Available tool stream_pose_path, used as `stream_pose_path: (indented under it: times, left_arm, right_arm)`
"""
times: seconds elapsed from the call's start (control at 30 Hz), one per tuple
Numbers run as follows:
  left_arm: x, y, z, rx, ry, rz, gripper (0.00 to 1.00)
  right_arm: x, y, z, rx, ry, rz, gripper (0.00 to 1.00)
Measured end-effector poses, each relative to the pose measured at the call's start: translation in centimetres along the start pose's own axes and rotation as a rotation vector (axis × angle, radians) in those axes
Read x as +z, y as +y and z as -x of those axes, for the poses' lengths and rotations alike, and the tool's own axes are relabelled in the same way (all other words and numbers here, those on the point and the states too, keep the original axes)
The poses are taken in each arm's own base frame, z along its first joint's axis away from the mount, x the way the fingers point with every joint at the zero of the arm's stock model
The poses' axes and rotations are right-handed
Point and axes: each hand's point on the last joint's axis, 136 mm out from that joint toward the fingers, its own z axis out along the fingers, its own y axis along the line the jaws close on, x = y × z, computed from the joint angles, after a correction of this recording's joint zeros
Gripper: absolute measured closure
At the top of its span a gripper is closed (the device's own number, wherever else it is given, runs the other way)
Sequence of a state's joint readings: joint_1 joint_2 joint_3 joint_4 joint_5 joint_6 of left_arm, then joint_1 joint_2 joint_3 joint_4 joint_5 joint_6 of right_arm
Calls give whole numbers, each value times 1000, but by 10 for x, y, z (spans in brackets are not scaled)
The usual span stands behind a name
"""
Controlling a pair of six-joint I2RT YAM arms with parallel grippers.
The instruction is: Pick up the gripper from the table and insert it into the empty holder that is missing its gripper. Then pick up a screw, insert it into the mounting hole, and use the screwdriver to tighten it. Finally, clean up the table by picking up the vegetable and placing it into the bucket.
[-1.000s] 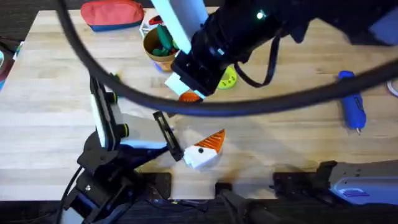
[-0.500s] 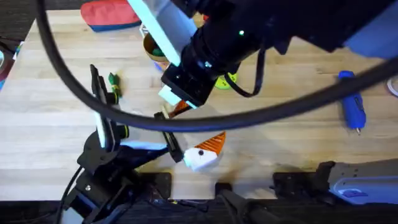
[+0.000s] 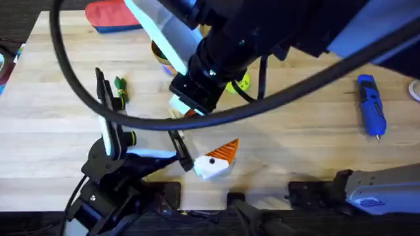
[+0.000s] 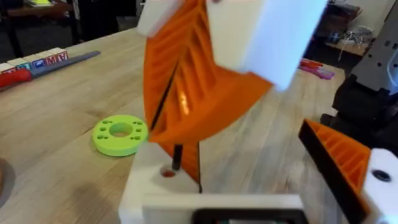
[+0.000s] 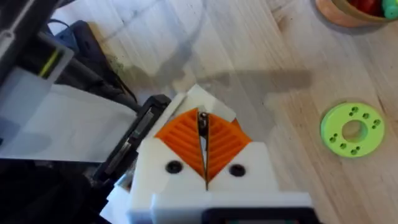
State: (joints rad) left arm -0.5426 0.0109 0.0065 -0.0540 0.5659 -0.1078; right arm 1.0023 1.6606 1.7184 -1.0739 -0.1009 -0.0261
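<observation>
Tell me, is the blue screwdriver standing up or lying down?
Lying down. The screwdriver rests flat on the table, bit toward the near edge.

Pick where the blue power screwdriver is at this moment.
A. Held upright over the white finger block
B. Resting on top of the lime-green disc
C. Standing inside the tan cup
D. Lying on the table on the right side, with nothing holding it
D: the screwdriver lies flat on the bare wood of the table at the right side in the overhead view, with nothing gripping it.
</observation>
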Motion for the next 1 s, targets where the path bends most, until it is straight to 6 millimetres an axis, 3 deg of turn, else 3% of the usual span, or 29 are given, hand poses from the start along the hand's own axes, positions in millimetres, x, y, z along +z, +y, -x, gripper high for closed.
stream_pose_path:
  times: [0.9, 0.93, 1.0]
  left_arm:
    - [0, -2, 0, 0, 2, -14, 14]
    - [0, -2, 0, 0, 2, -14, 13]
    - [0, -2, 0, 0, 2, -14, 14]
  right_arm:
    - [17, -2, -2, 6, 40, 1, 997]
    - [17, -2, -2, 8, 40, 1, 957]
    - [17, -2, -2, 4, 41, 1, 782]
